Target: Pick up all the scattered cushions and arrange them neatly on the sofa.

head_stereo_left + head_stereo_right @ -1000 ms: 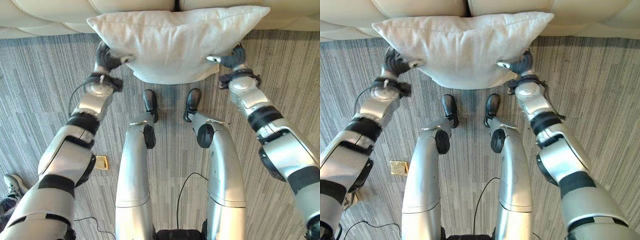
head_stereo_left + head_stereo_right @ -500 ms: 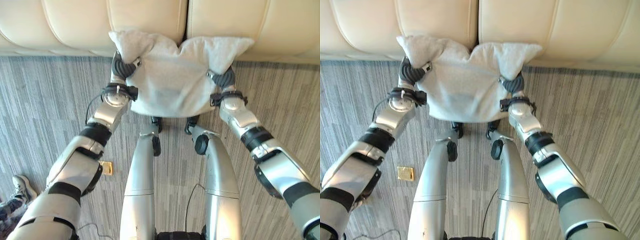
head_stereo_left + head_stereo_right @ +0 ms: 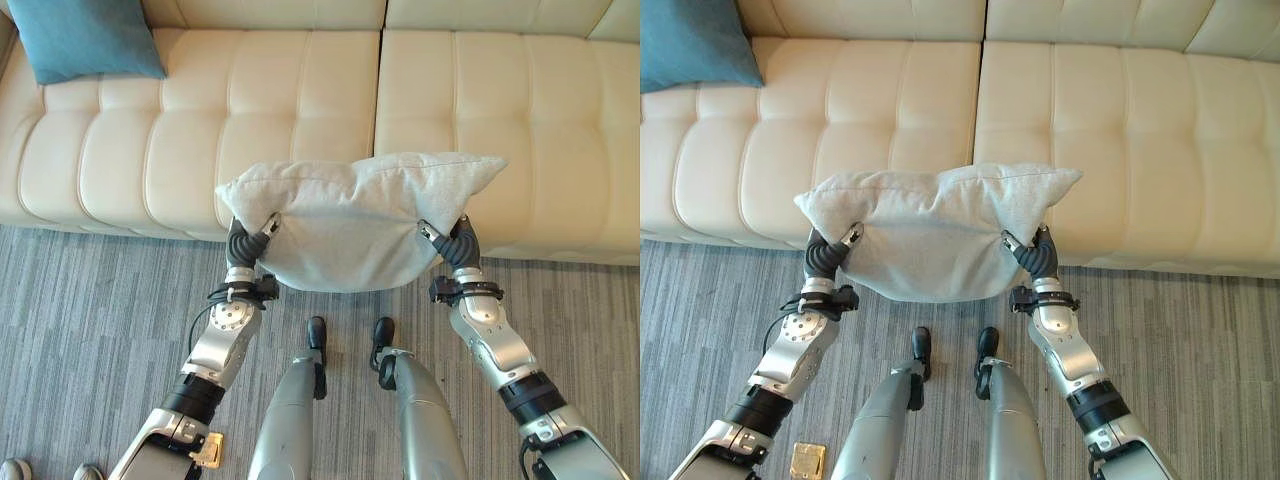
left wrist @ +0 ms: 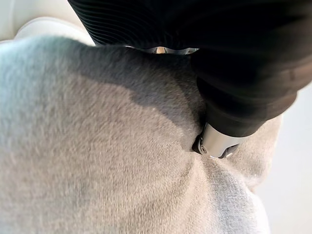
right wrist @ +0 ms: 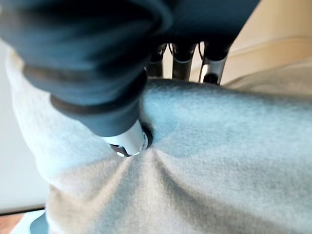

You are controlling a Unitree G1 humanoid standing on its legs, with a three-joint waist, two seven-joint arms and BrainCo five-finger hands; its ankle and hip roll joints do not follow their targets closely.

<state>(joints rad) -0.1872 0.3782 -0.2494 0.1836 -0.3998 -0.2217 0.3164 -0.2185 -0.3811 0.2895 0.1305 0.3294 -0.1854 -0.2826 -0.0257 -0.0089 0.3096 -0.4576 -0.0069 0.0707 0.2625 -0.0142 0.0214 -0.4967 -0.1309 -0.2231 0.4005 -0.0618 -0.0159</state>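
We see a grey cushion [image 3: 360, 215] held up over the front edge of a cream sofa [image 3: 300, 110], at the seam between its two seat sections. Our left hand [image 3: 243, 243] grips the cushion's left side, thumb pressed into the fabric; our right hand [image 3: 456, 243] clasps the right side the same way. A teal cushion [image 3: 85, 38] sits at the sofa's far left. Grey striped carpet [image 3: 90, 300] covers the floor, with a small yellow item [image 3: 806, 461] lying on it.
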